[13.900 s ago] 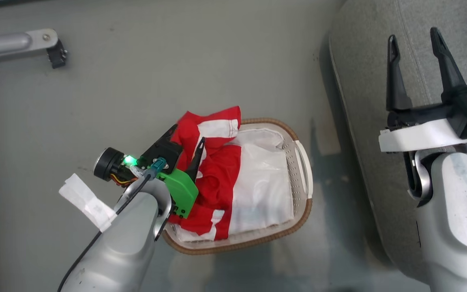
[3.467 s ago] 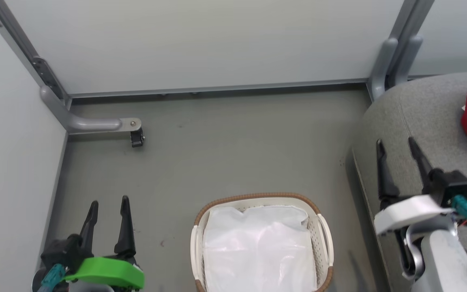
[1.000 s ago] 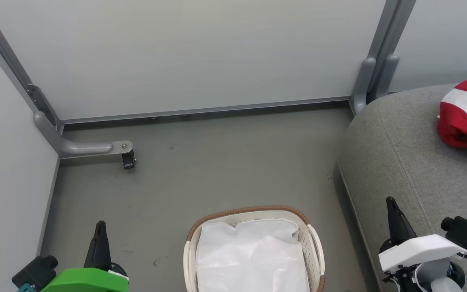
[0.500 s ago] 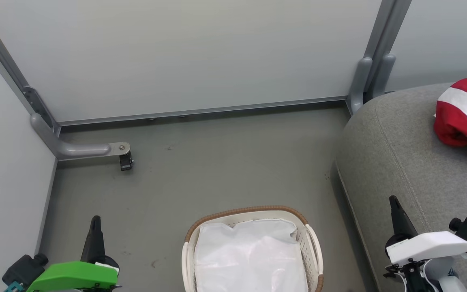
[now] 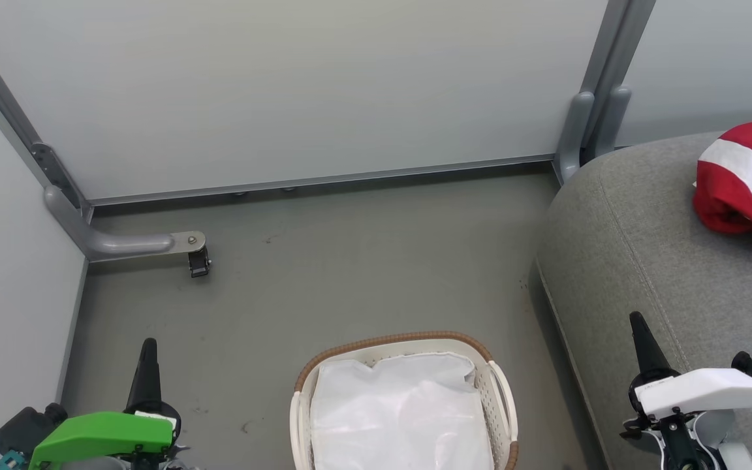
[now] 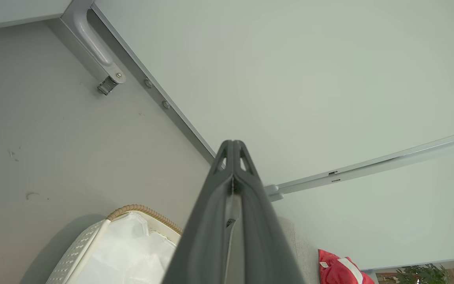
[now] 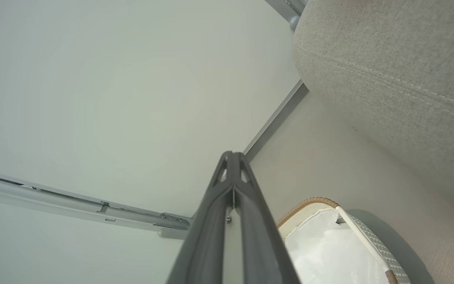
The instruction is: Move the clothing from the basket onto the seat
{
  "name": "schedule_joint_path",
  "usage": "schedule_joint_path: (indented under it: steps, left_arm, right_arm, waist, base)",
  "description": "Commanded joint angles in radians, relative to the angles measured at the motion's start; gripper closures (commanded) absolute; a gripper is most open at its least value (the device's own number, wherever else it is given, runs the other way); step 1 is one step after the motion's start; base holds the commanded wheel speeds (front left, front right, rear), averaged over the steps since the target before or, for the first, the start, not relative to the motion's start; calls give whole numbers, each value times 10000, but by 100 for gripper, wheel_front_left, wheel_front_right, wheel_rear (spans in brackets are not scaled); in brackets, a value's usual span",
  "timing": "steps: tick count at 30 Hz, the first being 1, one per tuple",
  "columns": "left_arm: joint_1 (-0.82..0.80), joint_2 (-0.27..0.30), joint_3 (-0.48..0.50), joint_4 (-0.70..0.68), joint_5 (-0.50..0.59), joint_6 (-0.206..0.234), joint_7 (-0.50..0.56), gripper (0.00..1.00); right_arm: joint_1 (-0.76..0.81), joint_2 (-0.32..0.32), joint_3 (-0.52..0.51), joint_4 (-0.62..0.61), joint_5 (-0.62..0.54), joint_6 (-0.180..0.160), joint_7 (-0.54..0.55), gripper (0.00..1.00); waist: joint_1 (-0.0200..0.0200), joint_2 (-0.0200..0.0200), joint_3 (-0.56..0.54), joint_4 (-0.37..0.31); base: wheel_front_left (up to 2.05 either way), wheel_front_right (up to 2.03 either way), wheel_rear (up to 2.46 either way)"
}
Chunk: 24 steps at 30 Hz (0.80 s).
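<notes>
The red clothing (image 5: 745,183) with a white stripe lies bunched on the grey seat (image 5: 637,254) at the right; a corner of the clothing (image 6: 339,272) shows in the left wrist view. The cream basket (image 5: 402,346) with brown rim stands on the floor at bottom centre, holding just a white crinkly liner sheet (image 5: 402,414). My left gripper (image 5: 147,349) is at the lower left, shut on nothing, its fingers (image 6: 233,150) pressed together. My right gripper (image 5: 637,325) is at the lower right over the seat's edge, also shut and holding nothing, fingertips (image 7: 233,157) meeting.
Pale partition walls close off the back and left. A grey bracket with a black caster (image 5: 198,262) juts onto the floor at left. Two grey posts (image 5: 588,124) stand at the seat's back corner. Grey floor (image 5: 350,261) lies open between basket and wall.
Since the oldest frame the red clothing has left the basket and lies on the seat; the camera has tilted up. Both grippers went from open to shut and drew back toward the bottom edge.
</notes>
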Motion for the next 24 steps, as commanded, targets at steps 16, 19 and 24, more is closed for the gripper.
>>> schedule_joint_path:
  steps: [16,19,24]
  left_arm:
    - [-427,98,244,-169,-1556,-21,471,100]
    - [-457,95,283,-175,-1810,-21,549,100]
    - [-514,90,336,-188,-2173,-23,664,100]
  right_arm:
    - [-267,-80,-202,-116,1748,-7,460,100]
    - [-280,-82,-232,-115,2031,-8,537,100]
    - [-297,-86,-273,-115,2452,-7,645,100]
  waist:
    - [0,21,-13,-109]
    - [0,22,-16,-130]
    - [0,24,-20,-162]
  base:
    - [0,0,0]
    - [0,0,0]
    - [0,0,0]
